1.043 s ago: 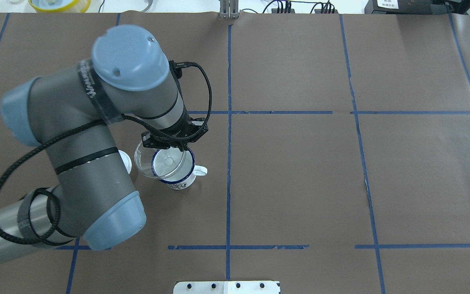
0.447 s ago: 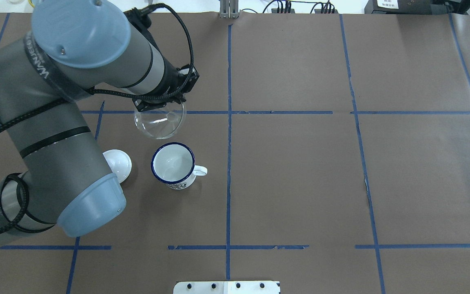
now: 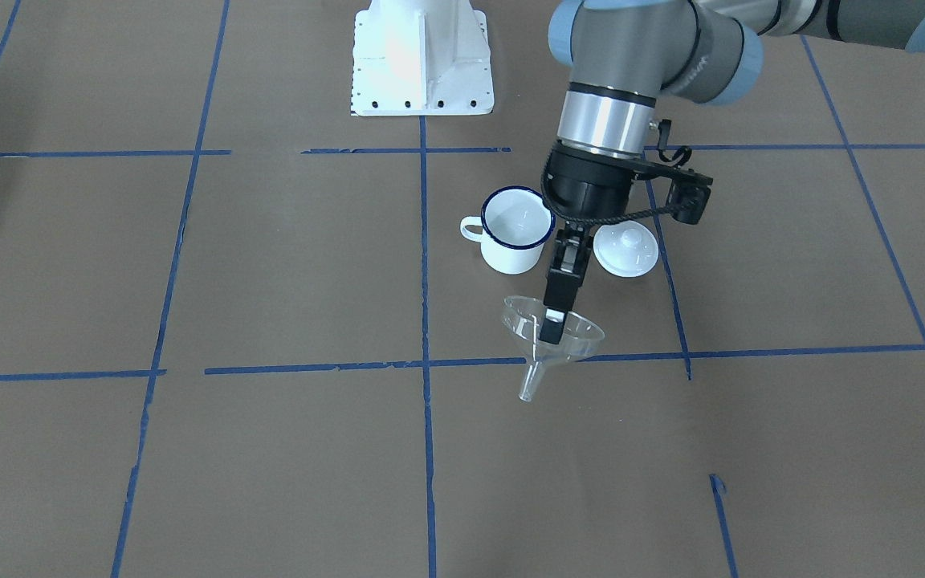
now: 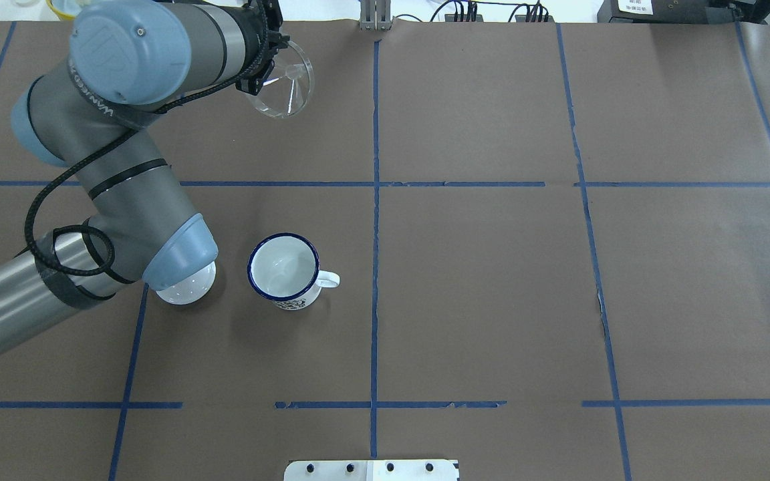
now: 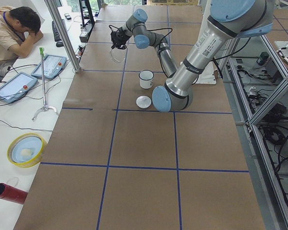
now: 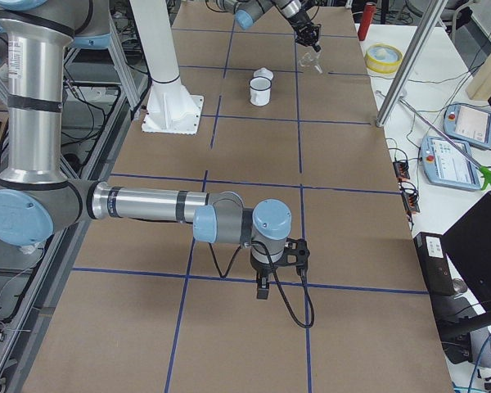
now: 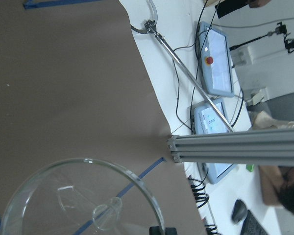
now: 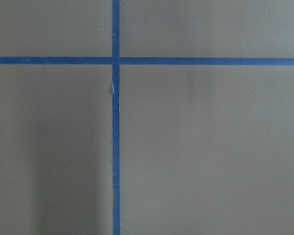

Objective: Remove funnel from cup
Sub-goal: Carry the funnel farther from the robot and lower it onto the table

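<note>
Found the funnel [image 3: 579,341] out of the cup [image 3: 516,229] and well apart from it, apparently held off the table [image 3: 270,281] on the operators' side, mouth up in the front view and tilted in the overhead. Noted the left gripper [image 3: 552,325] pinched shut on the funnel's thin rim wall. Found the cup upright and empty, with a white knobbed lid [image 3: 627,249] just beside it. Could not tell the jaw state of the right gripper [image 6: 263,288], seen only from the side, low over the table and far from the work. Judged extraction done and set-down outstanding. Recommend lowering slowly onto open paper away from cup and lid, keeping the pinch firm until contact, expecting a topple on release given the narrow spout, and opening only after laying the funnel on its side or mouth down.
</note>
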